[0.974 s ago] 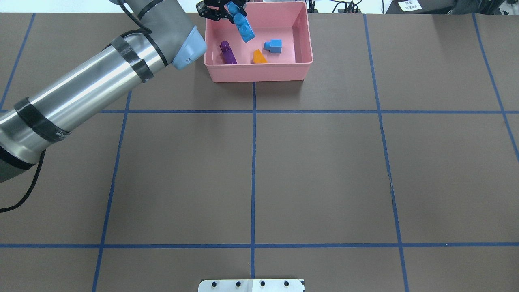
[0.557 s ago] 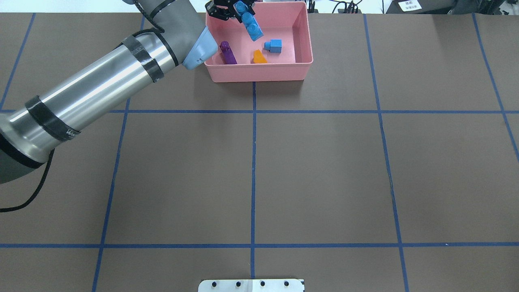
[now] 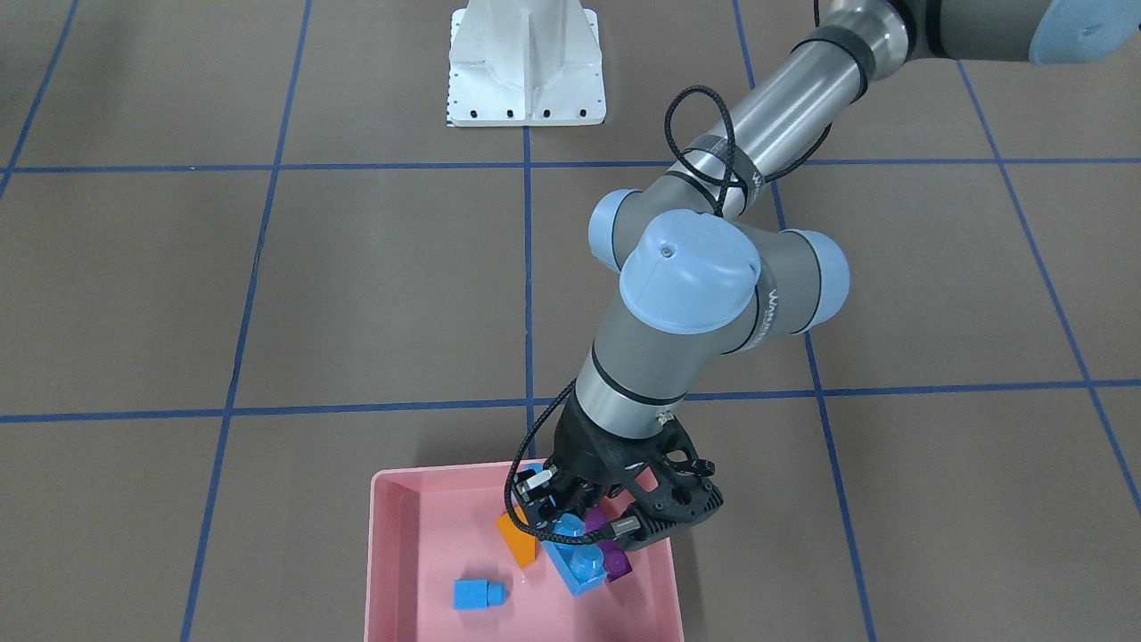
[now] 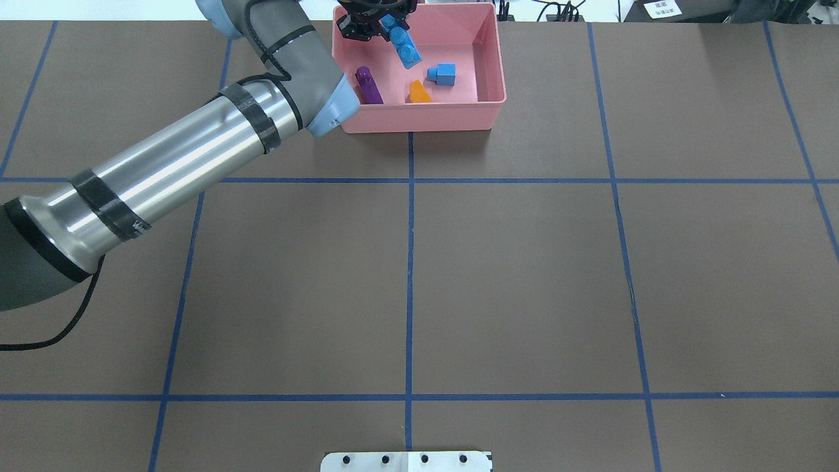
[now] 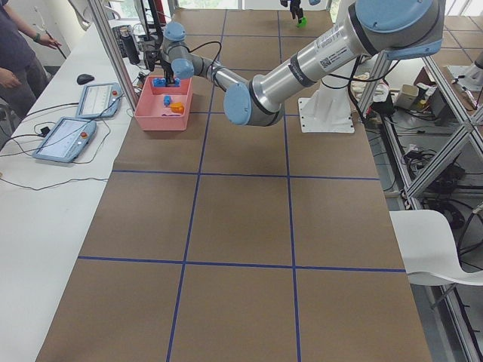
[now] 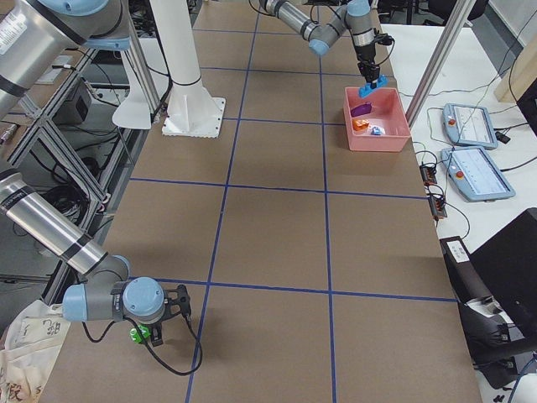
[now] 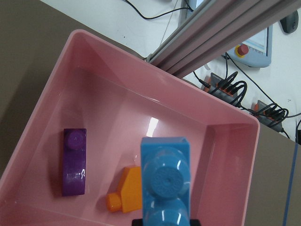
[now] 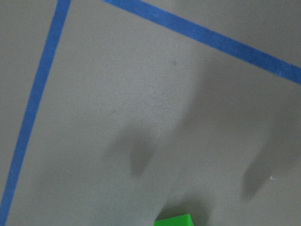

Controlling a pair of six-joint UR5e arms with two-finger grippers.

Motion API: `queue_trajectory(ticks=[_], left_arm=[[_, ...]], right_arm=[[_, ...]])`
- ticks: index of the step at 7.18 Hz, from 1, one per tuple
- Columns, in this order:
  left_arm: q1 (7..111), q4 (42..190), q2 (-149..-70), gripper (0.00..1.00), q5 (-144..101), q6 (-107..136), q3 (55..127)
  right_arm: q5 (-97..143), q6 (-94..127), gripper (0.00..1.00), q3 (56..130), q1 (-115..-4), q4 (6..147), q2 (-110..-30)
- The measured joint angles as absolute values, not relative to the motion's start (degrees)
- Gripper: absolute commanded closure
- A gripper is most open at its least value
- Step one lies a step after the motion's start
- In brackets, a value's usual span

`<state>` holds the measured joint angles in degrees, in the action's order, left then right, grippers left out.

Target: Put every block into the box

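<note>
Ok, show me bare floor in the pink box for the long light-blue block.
Widest bare floor: far right corner of the box, between the blue cube and the right wall. A narrow strip separates purple block and orange block. The left side is crowded, under the left pincer holding the long light-blue block.

You're looking at a glossy pink plastic box, its floor throwing back a white glare. The light-blue block, purple block and orange block are smooth, shiny plastic too. The table cover looks matt brown, like paper, crossed by blue tape lines. The left arm's tube is brushed, gleaming metal banded with black tape; its joint caps are smooth light-blue plastic
</note>
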<state>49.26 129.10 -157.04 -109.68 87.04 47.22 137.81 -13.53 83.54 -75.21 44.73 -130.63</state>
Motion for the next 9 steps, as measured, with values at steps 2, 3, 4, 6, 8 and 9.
queue_trajectory(ticks=[2, 3, 4, 6, 8, 9], left_arm=[[47.4, 132.4, -157.9, 0.67, -104.1, 87.7, 43.4], [47.0, 132.7, -158.0, 0.21, -102.5, 88.1, 42.7], [46.8, 132.9, -158.1, 0.0, -101.9, 88.2, 42.4], [46.4, 133.1, -158.5, 0.0, -101.6, 88.2, 42.5], [46.1, 133.3, -158.6, 0.0, -101.5, 88.2, 42.7], [45.9, 133.5, -158.6, 0.0, -101.5, 88.2, 42.8]], right_arm=[[137.8, -14.1, 0.0, 83.4, -75.2, 44.2, -131.3], [137.8, -14.4, 0.0, 83.4, -75.2, 44.1, -131.4], [137.7, -15.0, 0.0, 83.2, -75.2, 44.1, -131.7], [137.1, -16.0, 0.02, 82.8, -75.1, 44.1, -131.9], [136.4, -15.8, 0.69, 82.4, -75.1, 44.2, -131.8], [136.3, -15.5, 1.0, 82.3, -75.1, 44.2, -131.7]])
